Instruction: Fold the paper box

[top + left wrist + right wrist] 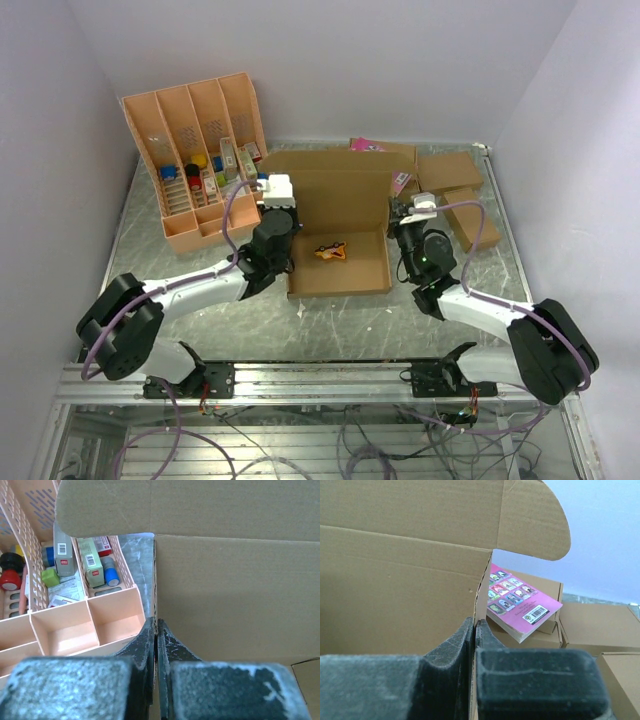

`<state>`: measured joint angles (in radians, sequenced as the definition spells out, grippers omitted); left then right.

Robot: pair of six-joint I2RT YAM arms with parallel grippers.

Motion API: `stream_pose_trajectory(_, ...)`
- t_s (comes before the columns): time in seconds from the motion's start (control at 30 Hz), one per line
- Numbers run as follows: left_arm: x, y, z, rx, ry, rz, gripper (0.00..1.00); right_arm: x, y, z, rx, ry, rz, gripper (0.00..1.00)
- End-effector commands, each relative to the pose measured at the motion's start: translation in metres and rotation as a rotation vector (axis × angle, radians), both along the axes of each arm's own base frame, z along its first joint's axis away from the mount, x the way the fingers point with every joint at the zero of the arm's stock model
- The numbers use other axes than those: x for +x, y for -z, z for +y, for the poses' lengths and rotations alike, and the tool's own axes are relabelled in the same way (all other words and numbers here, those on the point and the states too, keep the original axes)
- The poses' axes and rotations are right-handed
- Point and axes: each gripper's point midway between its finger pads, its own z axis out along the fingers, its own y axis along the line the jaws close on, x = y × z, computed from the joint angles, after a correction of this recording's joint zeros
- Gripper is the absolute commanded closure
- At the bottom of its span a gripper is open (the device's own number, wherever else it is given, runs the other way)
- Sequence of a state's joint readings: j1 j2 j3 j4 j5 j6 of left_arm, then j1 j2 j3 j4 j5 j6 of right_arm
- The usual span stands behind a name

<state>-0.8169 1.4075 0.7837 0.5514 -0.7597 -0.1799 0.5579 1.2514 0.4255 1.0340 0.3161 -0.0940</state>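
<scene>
Peach compartment tray (195,232) back left; pink booklet (520,600) atop small brown boxes (450,172) back right.

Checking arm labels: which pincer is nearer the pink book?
Right. The right pincer pinches the box at its wall beside the pink book; the left pincer pinches the opposite wall, by the tray.

Place: robotics lab test cell | Rig: a left arm (200,285) and a right arm (485,305) were bolted to an aluminium rail (320,378) at the near edge of a scratched metal tabletop (330,325) | Enclosure: the tabletop was shut in by plain white panels (350,70) on three sides | Wiring: loose cables (380,440) were seen below the rail
</scene>
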Motion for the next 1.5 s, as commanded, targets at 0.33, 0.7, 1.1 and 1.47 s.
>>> stream_pose_trajectory(0.33,-0.034,-0.004,-0.028,-0.127,0.04,-0.102,0.93,-0.04,0.002,0.011,0.016,-0.101,-0.086,1.0)
stream_pose_trajectory(0.7,-0.052,0.003,-0.03,-0.128,0.049,-0.103,0.93,-0.04,0.028,0.011,0.018,-0.097,0.032,1.0)
stream_pose_trajectory(1.1,-0.066,0.013,-0.029,-0.13,0.057,-0.101,0.93,-0.043,0.052,0.021,-0.05,-0.153,0.168,1.0)
stream_pose_trajectory(1.47,-0.07,0.016,-0.037,-0.126,0.063,-0.094,0.93,-0.05,0.06,0.019,-0.106,-0.191,0.276,0.94)
